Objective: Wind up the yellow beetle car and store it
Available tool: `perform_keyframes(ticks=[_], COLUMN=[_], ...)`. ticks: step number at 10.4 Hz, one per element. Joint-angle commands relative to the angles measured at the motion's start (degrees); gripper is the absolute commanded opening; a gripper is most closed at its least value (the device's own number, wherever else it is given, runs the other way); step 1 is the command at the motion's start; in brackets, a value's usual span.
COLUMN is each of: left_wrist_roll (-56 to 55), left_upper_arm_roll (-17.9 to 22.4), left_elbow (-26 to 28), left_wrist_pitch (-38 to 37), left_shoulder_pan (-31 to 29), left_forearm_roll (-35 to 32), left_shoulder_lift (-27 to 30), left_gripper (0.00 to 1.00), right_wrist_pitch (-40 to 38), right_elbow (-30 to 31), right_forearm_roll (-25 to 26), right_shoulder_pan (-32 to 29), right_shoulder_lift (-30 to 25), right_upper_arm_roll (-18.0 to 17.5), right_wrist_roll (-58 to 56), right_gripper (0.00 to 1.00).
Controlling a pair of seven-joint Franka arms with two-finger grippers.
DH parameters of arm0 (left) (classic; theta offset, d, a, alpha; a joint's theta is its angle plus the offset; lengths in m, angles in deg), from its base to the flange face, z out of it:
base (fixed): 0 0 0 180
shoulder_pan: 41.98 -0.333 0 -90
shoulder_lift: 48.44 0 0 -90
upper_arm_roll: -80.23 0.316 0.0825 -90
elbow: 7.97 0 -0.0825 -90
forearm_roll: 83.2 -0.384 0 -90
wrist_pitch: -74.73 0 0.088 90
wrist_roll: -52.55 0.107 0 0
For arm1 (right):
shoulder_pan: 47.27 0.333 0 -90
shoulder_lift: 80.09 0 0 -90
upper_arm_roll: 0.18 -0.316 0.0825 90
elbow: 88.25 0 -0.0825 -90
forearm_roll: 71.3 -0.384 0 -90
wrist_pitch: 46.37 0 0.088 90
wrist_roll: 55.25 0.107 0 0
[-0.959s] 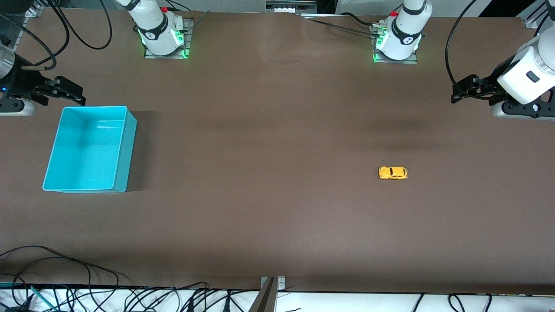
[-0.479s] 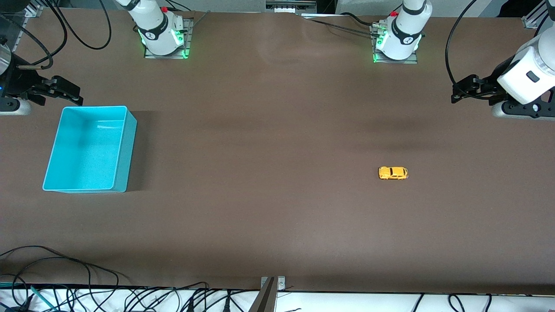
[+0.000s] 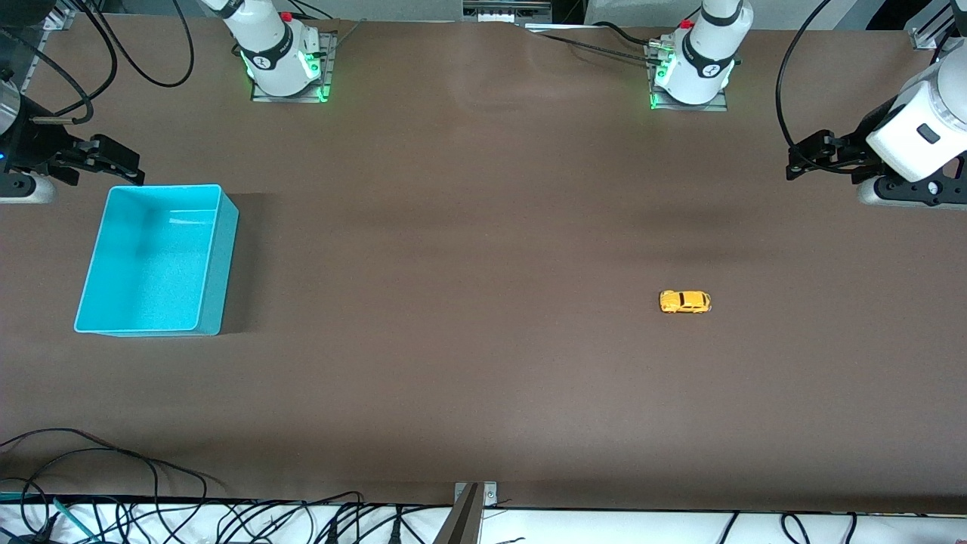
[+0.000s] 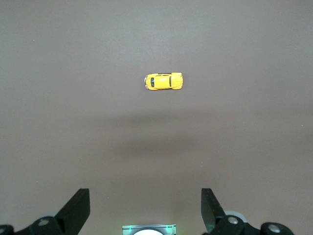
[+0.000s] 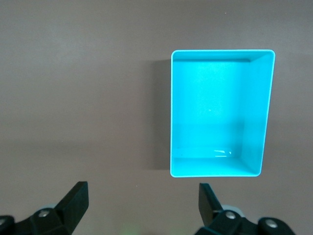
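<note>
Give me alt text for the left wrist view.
A small yellow car sits alone on the brown table, untouched. The left gripper hangs above the table with its two dark fingers spread wide and empty, the car lying well ahead of them.

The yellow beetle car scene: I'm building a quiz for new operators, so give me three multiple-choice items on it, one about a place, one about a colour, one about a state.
1. Where is the yellow beetle car?
A. in the bin
B. on the bare table, toward the left arm's end
C. in a gripper

2. What colour is the bin?
A. turquoise
B. red
C. white

3. How is the left gripper?
A. shut on the car
B. shut, holding nothing
C. open, holding nothing

Key:
1 B, the car sits alone on the brown table, apart from the bin.
2 A, both the front view and the right wrist view show turquoise walls.
3 C, the left wrist view shows its fingers spread, the car away from them.
</note>
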Motion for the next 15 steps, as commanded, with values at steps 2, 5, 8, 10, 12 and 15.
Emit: perform_keyframes(ticks=[2, 5, 8, 10, 12, 15], left_wrist_roll=[-0.7, -0.7, -0.7, -0.6, -0.6, -0.6], left_upper_arm_roll=[-0.3, -0.3, -0.3, -0.3, -0.3, -0.3], left_elbow=[-2.0, -2.0, -2.0, -2.0, -2.0, -2.0], left_wrist_pitch=[-1.1, -1.1, -1.1, -1.1, -1.1, -1.1], left_shoulder_pan=[-0.2, -0.2, -0.2, -0.2, -0.2, -0.2], left_forearm_roll=[-0.8, -0.8, -0.7, -0.7, -0.7, -0.7], left_shoulder_lift=[-0.8, -0.8, -0.8, -0.8, -0.8, -0.8], left_gripper=[1.00, 1.00, 1.00, 1.00, 1.00, 1.00], right_wrist_pitch=[-1.0, -1.0, -1.0, -1.0, -1.0, -0.6], right_elbow=[-1.7, -1.7, -1.6, -1.7, -1.8, -1.8], right_forearm_roll=[0.7, 0.7, 0.7, 0.7, 0.7, 0.9], right_shoulder_pan=[-0.2, -0.2, -0.1, -0.5, -0.2, -0.3], right_shoulder_lift=[0.0, 0.0, 0.0, 0.1, -0.2, 0.0], right_upper_arm_roll=[-0.1, -0.1, -0.4, 0.0, -0.5, 0.0], right_wrist_roll=[0.1, 0.3, 0.6, -0.3, -0.1, -0.4], right_gripper=[1.00, 1.00, 1.00, 1.00, 1.00, 1.00])
